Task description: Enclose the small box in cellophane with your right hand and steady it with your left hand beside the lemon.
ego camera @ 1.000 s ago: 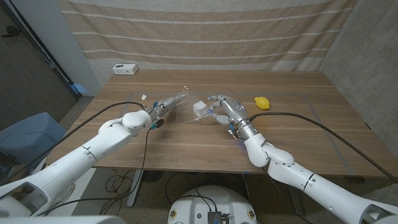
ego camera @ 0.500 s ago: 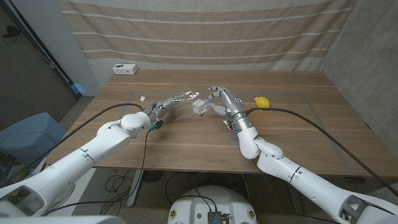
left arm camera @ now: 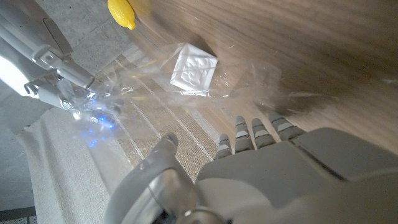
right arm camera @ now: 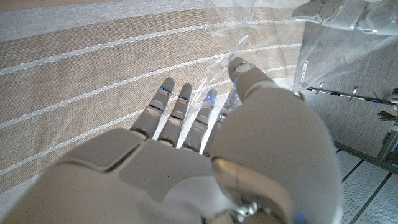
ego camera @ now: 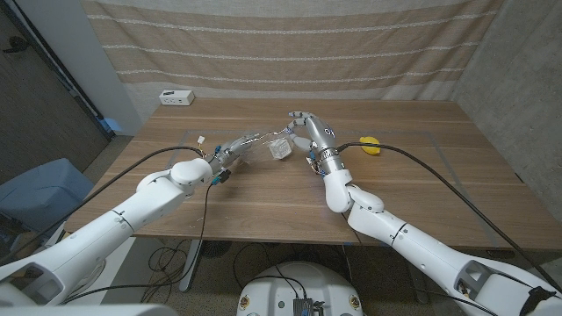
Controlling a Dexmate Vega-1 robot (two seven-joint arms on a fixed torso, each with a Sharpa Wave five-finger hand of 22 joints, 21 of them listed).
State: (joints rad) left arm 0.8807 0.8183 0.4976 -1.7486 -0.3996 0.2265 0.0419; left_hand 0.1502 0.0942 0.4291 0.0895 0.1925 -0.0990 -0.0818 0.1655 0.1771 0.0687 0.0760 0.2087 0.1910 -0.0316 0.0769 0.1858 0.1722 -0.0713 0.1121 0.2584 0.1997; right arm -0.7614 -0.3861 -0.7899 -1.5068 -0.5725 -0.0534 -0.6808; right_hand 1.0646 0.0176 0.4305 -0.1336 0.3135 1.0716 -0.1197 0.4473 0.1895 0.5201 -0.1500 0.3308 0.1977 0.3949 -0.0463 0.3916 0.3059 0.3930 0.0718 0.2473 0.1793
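your right hand (ego camera: 309, 133) has lifted up, pinching the cellophane (left arm camera: 205, 84) edge. left hand (ego camera: 239, 146) fingers are open under the other edge. small box (ego camera: 280, 149) sits inside, at nine o'clock from the lemon (ego camera: 371, 146). wrapping has started.

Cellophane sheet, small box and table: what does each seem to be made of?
Cellophane sheet: thin clear plastic film, glossy; it crinkles, glints, and the box shows through it.
Small box: white, matte, with an embossed face; likely card or plastic, hard to tell.
Table: wood or wood-look laminate, brown with long grain lines, satin finish.
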